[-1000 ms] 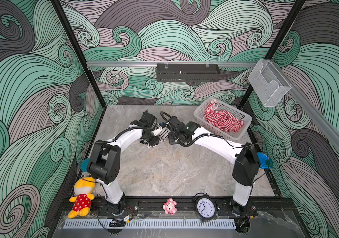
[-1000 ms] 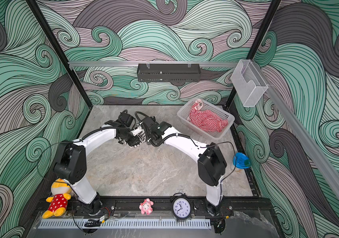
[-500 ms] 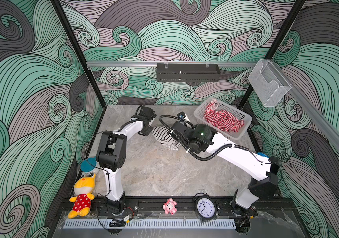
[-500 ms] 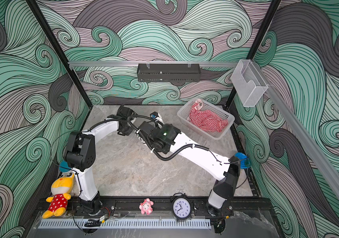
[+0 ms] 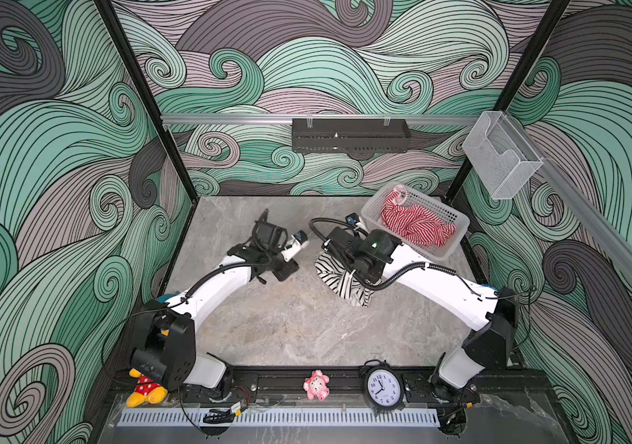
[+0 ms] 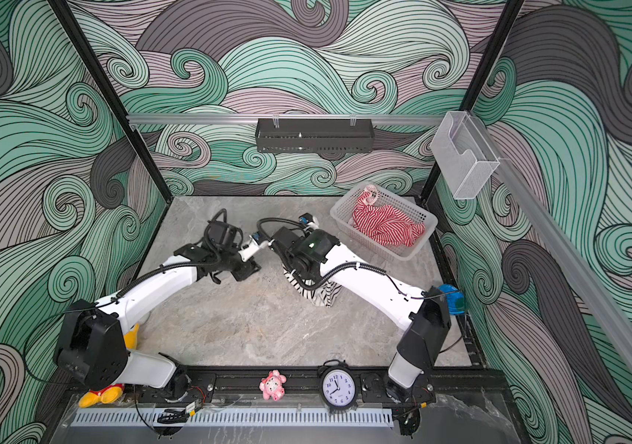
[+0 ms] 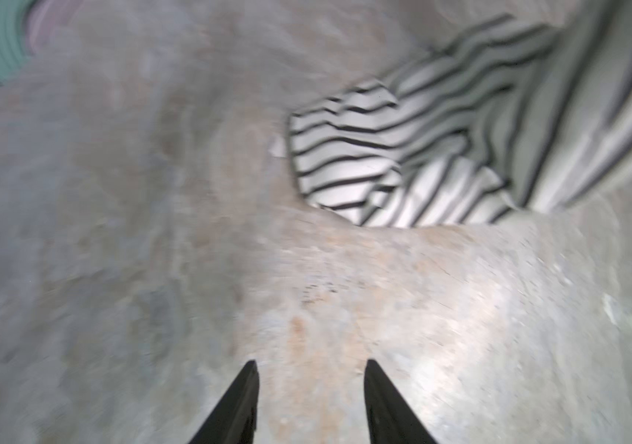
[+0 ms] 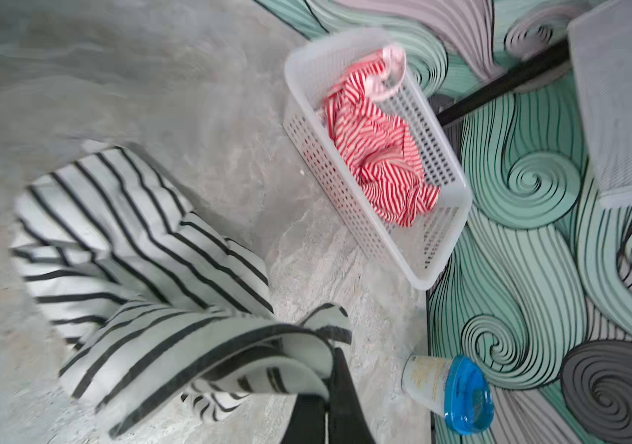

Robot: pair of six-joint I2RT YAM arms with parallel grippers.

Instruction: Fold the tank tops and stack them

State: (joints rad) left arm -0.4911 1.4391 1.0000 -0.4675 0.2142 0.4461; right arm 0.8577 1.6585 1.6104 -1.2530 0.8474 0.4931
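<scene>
Right wrist view: the black-and-white striped knit tank top (image 8: 145, 246) hangs bunched from the right fingers (image 8: 345, 392), which are clamped together on a dark-trimmed edge. Its lower folds rest on the grey marbled table (image 5: 287, 319), near the centre in both top views. There its long axis runs from upper left to lower right. The left fingers (image 7: 241, 407) stand apart and empty to its left, with bare table between; half a second ago they were right beside the cloth. The red-and-white striped tank top (image 5: 418, 226) lies crumpled in the white perforated plastic basket (image 5: 456, 238), upper right.
</scene>
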